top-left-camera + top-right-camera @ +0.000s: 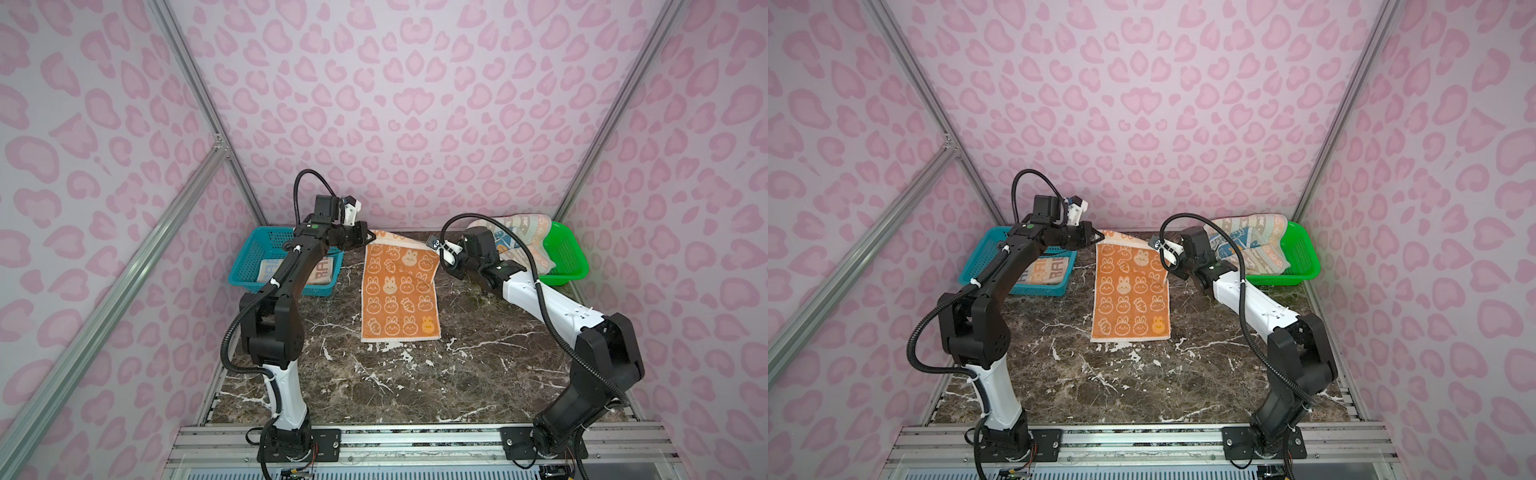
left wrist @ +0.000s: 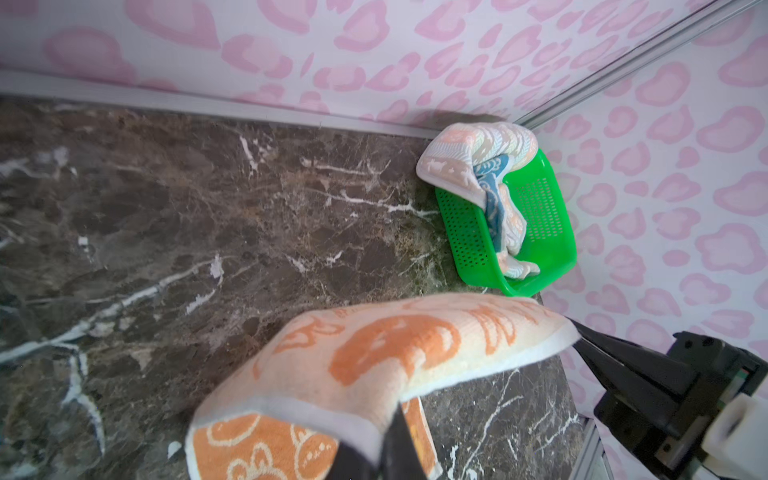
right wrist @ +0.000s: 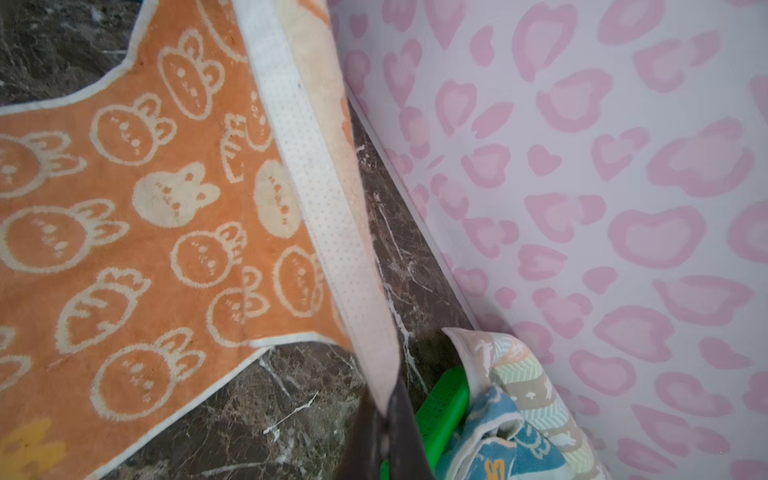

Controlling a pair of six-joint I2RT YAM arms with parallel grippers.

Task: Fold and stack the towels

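Held orange terry towel with cream rabbit faces (image 1: 395,299) by two far corners: left gripper (image 1: 371,237) clamped fully closed on one, right gripper (image 1: 432,244) likewise on the other. Had far hem raised between the grippers, the rest flat below them on dark brown white-veined marble tabletop (image 1: 415,374). Saw, just outside the left gripper, blue perforated plastic basket (image 1: 249,253) holding folded orange-grey lettered towel (image 1: 272,270); beyond the right gripper, green perforated plastic basket (image 1: 567,249) heaped with pale chevron-striped towel (image 1: 528,226) and blue towel (image 2: 494,183). Saw pale pink-blotched wall panels (image 1: 415,104) and aluminium frame rails (image 1: 193,83) behind both.
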